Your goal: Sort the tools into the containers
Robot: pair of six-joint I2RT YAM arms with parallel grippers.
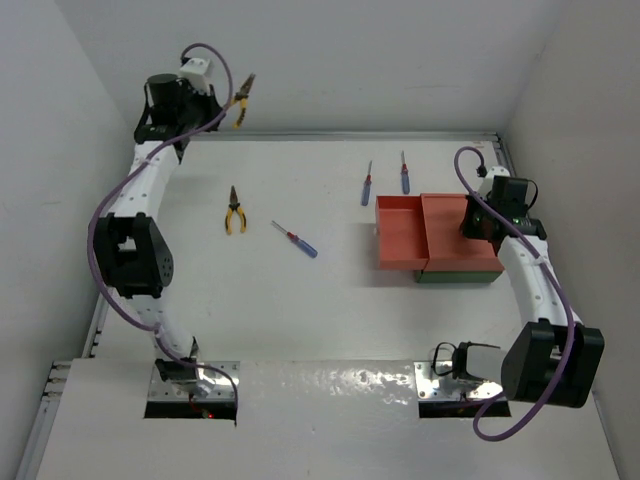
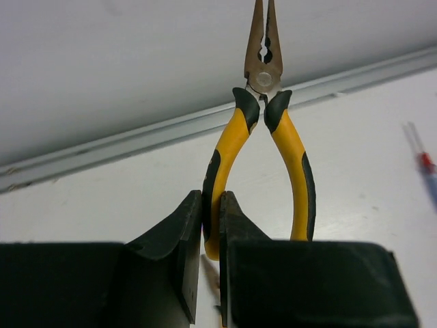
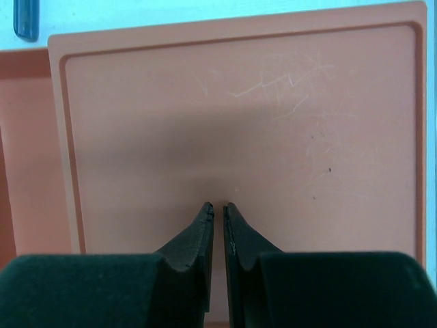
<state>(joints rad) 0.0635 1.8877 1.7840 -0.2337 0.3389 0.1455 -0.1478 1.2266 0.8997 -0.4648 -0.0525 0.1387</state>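
Grips one yellow handle of a pliers (image 2: 263, 80) tight in the left gripper (image 2: 212, 205), raised above the far left corner of the table (image 1: 300, 320), dark nose pointing at the back wall. Has a second pliers (image 1: 235, 212) lying left of centre, a screwdriver (image 1: 297, 240) near the middle, and another screwdriver (image 1: 367, 185) beside a third screwdriver (image 1: 404, 172) toward the far edge, just beyond the orange-red tray (image 1: 400, 232). Hangs the right gripper (image 3: 218, 208), jaws all but together on nothing, over an orange panel (image 3: 239, 102) near the right edge, seemingly resting atop the dark green tray (image 1: 455, 277).
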